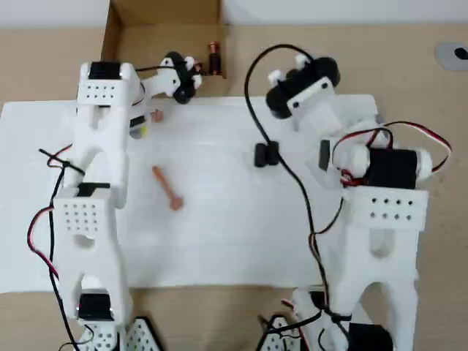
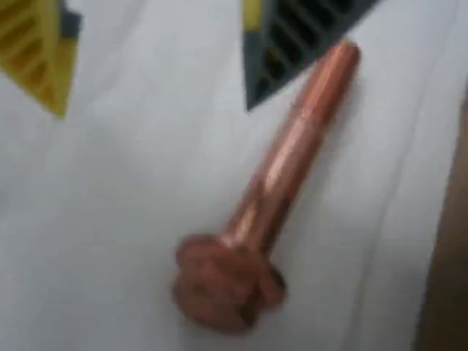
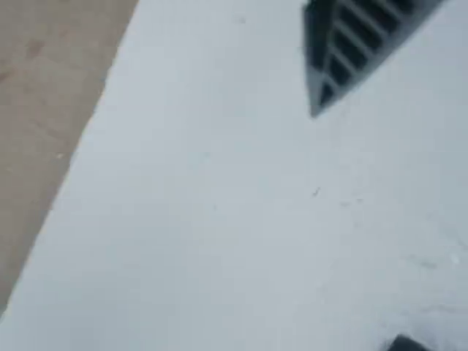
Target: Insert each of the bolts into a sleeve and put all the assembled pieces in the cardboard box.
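1. Bolts on the 1 white sheet (image 1: 234,248) — 2: loose bolt (image 1: 167,187) in the open; second bolt (image 1: 156,115) partly hidden by the left arm (image 1: 95,190).
2. Copper piece (image 1: 213,57) at the box wall — 1; bolt or sleeve, cannot tell.
3. Cardboard box (image 1: 164,29): 1.
4. Arms: 2, counting the right arm (image 1: 380,212).

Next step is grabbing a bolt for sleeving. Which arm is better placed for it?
Left. Its open pincer hangs right above a bolt lying on the white sheet, one fingertip beside the shank. The right pincer hangs over bare sheet, farther from that bolt.
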You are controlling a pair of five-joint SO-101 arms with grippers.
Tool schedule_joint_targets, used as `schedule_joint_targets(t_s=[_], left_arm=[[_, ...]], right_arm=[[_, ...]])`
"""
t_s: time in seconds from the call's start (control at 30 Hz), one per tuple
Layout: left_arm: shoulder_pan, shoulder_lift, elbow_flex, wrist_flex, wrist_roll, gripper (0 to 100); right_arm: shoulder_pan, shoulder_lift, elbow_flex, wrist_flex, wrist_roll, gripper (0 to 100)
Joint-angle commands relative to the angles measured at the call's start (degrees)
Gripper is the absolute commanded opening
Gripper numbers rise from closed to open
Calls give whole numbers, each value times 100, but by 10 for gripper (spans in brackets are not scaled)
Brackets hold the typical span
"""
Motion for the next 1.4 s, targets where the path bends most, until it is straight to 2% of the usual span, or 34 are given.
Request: schedule_joint_targets(t_s=[0.0, 0.23, 0.4, 0.77, 0.83, 0.9, 0.97, 1.17, 1.37], left_arm=[[0, 13, 0, -448, -70, 168], [0, 295, -9, -1336, -88, 168], [53, 567, 0, -1521, -343, 168], [193, 1525, -519, -1319, -404, 167], [193, 1648, -774, -967, -387, 131], [193, 1736, -1055, -598, -316, 53], [211, 1798, -1371, -360, -35, 7], [316, 1807, -2453, 35, 1204, 12], [466, 1789, -4413, 1125, 2259, 12]], right_arm=[[92, -224, 48, -97, 44, 394], [84, -207, 57, -70, 35, 394], [66, -207, 57, -62, 35, 394], [84, -207, 57, -53, 35, 394], [75, -207, 57, -53, 35, 394], [66, -215, 57, -53, 35, 394], [57, -215, 57, -53, 35, 394], [57, -215, 57, -53, 35, 394], [57, -233, 57, -53, 35, 394]])
